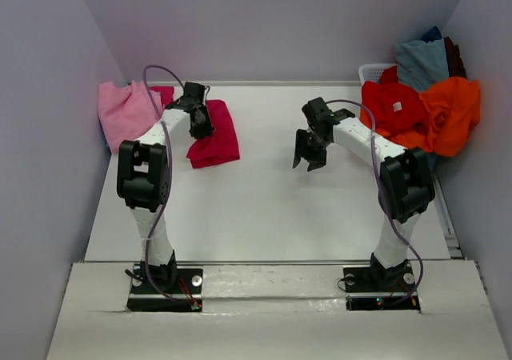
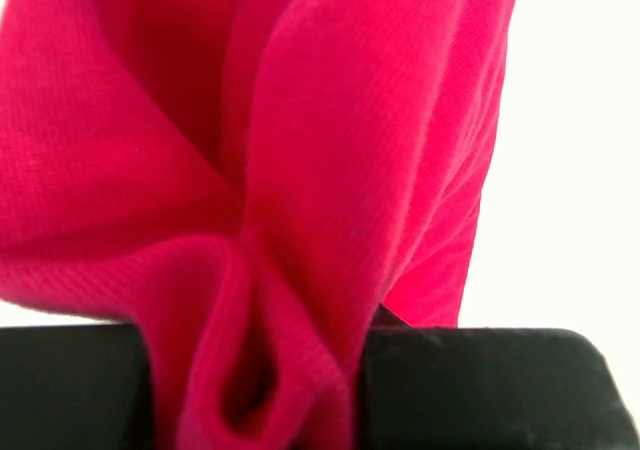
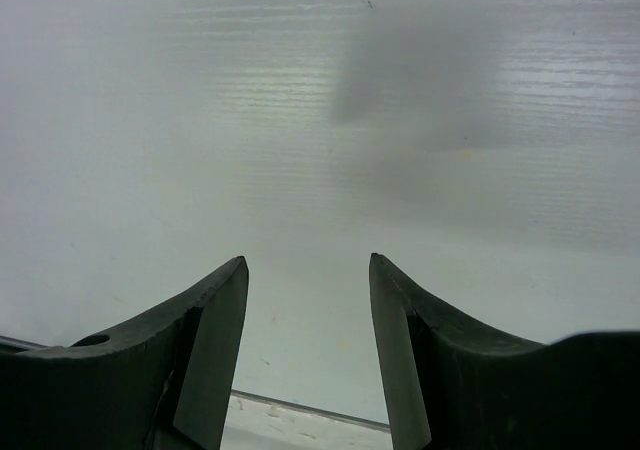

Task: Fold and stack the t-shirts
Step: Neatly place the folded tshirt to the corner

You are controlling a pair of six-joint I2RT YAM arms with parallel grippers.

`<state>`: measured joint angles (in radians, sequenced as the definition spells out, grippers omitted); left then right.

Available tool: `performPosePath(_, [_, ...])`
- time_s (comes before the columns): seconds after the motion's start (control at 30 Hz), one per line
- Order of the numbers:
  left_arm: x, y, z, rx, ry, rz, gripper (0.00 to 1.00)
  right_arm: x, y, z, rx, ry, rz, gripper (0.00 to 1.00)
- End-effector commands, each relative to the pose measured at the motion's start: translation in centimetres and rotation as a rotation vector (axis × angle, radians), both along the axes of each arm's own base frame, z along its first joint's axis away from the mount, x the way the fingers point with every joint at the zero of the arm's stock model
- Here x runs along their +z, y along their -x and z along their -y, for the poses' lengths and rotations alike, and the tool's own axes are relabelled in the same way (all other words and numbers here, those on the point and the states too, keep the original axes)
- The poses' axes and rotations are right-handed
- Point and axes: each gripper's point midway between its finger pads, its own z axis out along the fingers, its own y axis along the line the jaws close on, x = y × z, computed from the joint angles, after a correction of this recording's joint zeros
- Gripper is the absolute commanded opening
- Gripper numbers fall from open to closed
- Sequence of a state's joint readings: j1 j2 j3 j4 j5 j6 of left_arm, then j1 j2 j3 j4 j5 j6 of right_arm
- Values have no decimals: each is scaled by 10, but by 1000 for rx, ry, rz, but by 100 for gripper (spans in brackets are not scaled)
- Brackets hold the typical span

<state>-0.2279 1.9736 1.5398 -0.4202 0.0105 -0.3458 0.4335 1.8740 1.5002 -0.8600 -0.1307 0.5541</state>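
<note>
A folded crimson-magenta t-shirt (image 1: 218,138) lies at the back left of the table (image 1: 264,208). My left gripper (image 1: 200,126) is shut on its left edge. In the left wrist view the bunched crimson cloth (image 2: 330,150) fills the frame and is pinched in my left gripper (image 2: 260,390), between its black fingers (image 2: 480,390). A light pink t-shirt (image 1: 124,112) lies crumpled against the left wall. My right gripper (image 1: 308,158) hovers open over the bare table middle, nothing between its fingers (image 3: 215,340). Red (image 1: 392,108), orange (image 1: 452,108) and grey-blue (image 1: 422,60) t-shirts are piled at the back right.
A white basket (image 1: 373,72) holds the pile at the back right corner. Grey walls close in the table on the left, back and right. The right wrist view shows only the white tabletop (image 3: 300,120).
</note>
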Motion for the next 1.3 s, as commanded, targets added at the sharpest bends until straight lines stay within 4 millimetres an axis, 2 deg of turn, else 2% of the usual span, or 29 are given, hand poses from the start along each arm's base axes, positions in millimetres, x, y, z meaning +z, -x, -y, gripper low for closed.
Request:
performPosePath(0.0, [46, -21, -31, 69, -3, 116, 6, -3, 7, 4, -1, 23, -26, 57])
performPosePath(0.17, [45, -27, -49, 114, -21, 115, 6, -1, 6, 3, -2, 18, -29, 56])
performPosePath(0.27, [38, -31, -52, 115, 4, 91, 6, -3, 8, 1, -1, 8, -39, 56])
performPosePath(0.47, [19, -24, -25, 19, 120, 32, 6, -3, 9, 1, -5, 5, -39, 55])
performPosePath(0.63, [13, -18, -26, 19, 117, 22, 6, -6, 9, -1, -3, -7, -45, 55])
performPosePath(0.83, [14, -15, -16, -24, 141, 12, 6, -11, 9, -6, 13, -22, -66, 54])
performPosePath(1.0, [-5, 8, 2, -66, 219, -71, 6, -11, -4, -22, 63, -85, -47, 55])
performPosePath(1.03, [-14, 17, 2, -64, 221, -99, 6, -11, -5, -29, 80, -116, -50, 56])
performPosePath(1.13, [-30, 37, 1, -67, 200, -166, 6, -13, -22, -41, 101, -150, -25, 57])
performPosePath(1.27, [-47, 60, 7, -90, 154, -237, 6, 1, -48, -58, 111, -210, 57, 60])
